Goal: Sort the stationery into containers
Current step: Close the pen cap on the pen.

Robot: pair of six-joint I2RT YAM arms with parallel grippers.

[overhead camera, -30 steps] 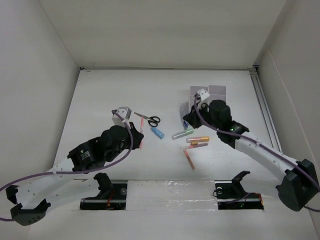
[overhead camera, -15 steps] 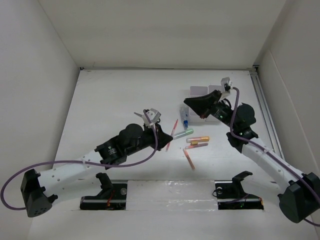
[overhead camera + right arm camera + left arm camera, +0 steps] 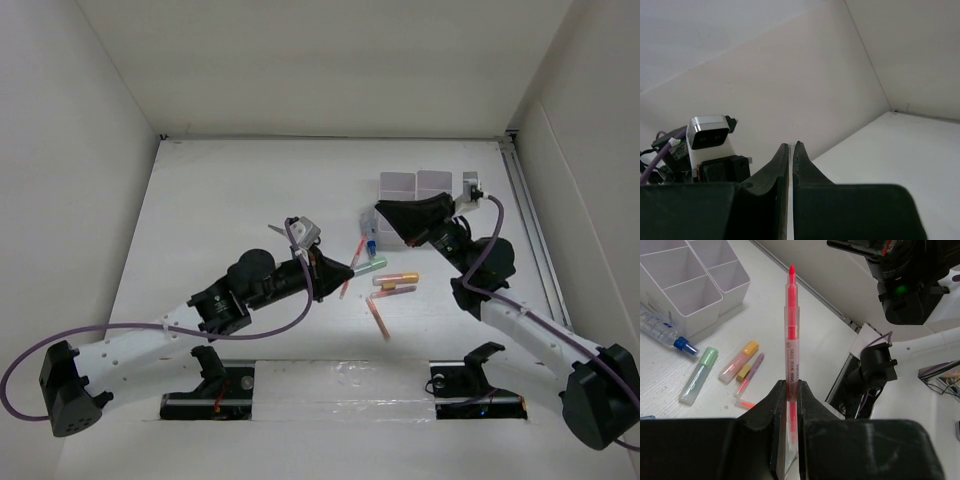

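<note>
Currently the left end effector (image 3: 788,386) is clamped on the red pen (image 3: 791,325), holding it above the worktop's (image 3: 760,315) middle, probably bound for the organiser (image 3: 732,287) near the far edge. The right end effector (image 3: 791,147) sits closed, empty.

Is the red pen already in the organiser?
No, the left claw grips the red pen well apart from the organiser.

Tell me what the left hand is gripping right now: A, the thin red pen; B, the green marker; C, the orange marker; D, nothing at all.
A: in the left wrist view the left hand is shut on the thin red pen, which sticks out beyond its fingertips.
</note>
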